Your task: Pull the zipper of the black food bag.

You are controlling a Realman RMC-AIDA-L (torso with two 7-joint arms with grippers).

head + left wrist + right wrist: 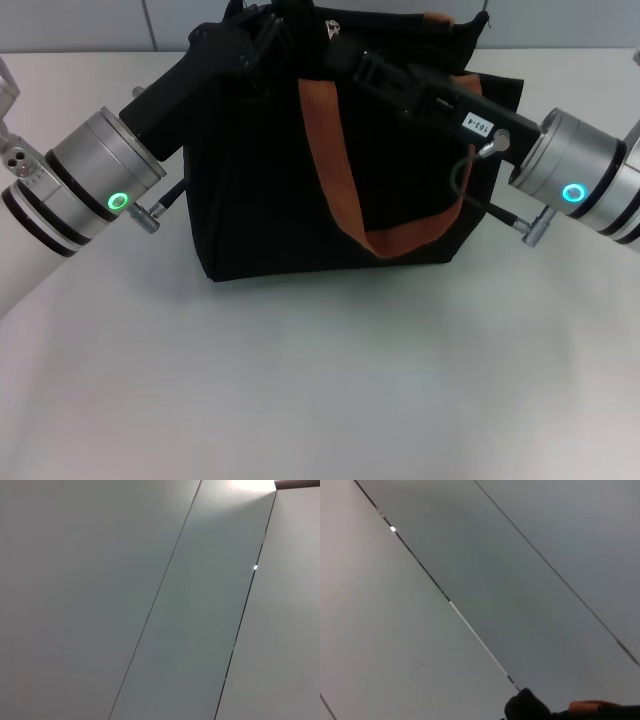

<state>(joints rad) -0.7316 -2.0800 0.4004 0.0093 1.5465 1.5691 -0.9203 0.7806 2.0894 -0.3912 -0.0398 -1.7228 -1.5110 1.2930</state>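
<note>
The black food bag (300,190) stands at the table's (320,400) far middle, one orange strap (335,150) hanging down its front. You can't see the zipper; both grippers crowd the bag's top. The left gripper (262,35) reaches in from the left, the right gripper (335,50) from the right, and you cannot tell whether either is clenched. Pull level along the zip line while the other arm steadies the bag. The wall stands close behind; open table lies in front.

White table (320,380), pale panelled wall (100,600) with seams
</note>
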